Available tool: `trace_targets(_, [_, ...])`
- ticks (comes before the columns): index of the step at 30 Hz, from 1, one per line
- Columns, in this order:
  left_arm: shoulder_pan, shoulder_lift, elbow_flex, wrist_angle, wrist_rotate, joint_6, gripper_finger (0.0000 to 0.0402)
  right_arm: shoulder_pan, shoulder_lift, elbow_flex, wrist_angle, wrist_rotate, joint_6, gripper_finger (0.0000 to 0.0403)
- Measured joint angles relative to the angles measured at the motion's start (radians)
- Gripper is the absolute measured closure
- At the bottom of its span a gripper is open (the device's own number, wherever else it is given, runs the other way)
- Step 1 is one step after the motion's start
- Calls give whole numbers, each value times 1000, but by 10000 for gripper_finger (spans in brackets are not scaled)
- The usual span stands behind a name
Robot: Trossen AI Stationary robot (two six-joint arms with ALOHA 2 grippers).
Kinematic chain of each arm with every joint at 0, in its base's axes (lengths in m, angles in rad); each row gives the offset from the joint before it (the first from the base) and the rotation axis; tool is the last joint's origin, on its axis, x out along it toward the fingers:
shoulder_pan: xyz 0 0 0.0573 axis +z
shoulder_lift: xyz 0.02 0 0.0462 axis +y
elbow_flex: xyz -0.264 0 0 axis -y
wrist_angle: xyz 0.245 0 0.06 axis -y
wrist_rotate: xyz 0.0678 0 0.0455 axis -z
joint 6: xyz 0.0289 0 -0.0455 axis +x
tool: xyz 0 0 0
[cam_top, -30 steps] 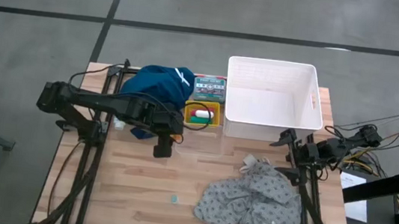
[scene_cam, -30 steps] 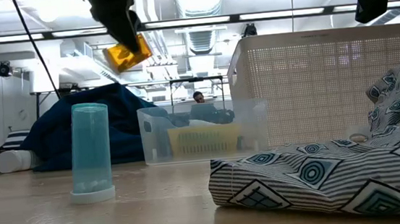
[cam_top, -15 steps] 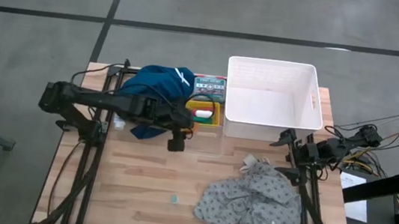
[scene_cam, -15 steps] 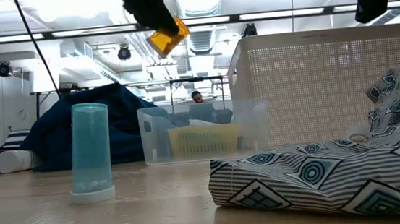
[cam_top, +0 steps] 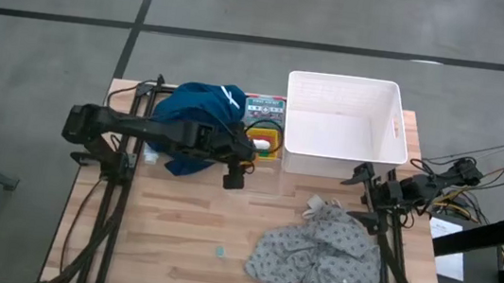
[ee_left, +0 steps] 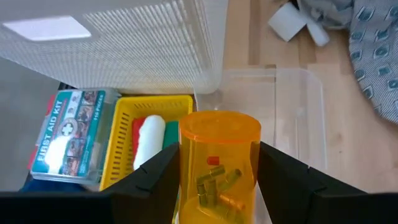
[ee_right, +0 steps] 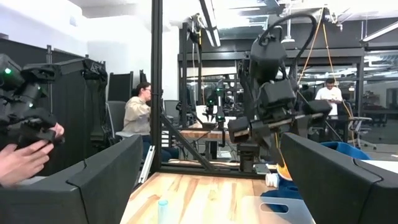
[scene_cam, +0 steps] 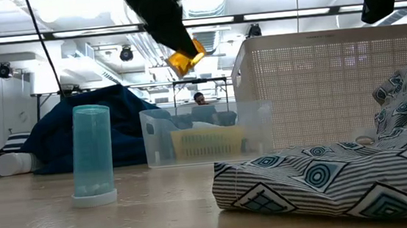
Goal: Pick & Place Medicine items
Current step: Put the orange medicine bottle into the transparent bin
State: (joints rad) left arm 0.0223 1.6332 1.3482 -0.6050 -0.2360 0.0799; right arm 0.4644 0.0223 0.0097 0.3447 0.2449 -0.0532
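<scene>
High view: left gripper (cam_top: 241,162) hangs at the yellow basket (cam_top: 273,147) edge, beside the white bin (cam_top: 339,147). Left wrist view: its fingers (ee_left: 152,177) clamp the orange pill bottle (ee_left: 219,163). Right gripper (cam_top: 359,176) waits spread wide, table edge nearby.

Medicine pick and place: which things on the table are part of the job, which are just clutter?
Job:
- orange pill bottle, held in the left end effector
- yellow basket with red, white and green tubes
- clear tray

Clutter:
- dark blue cloth
- grey patterned cloth
- white bin
- first aid kit
- blue tube
</scene>
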Motion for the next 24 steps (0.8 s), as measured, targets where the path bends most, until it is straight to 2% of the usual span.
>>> trace_targets(24, [34,178,-48,0,1,-1,210,0,0,0,0,0,0,23])
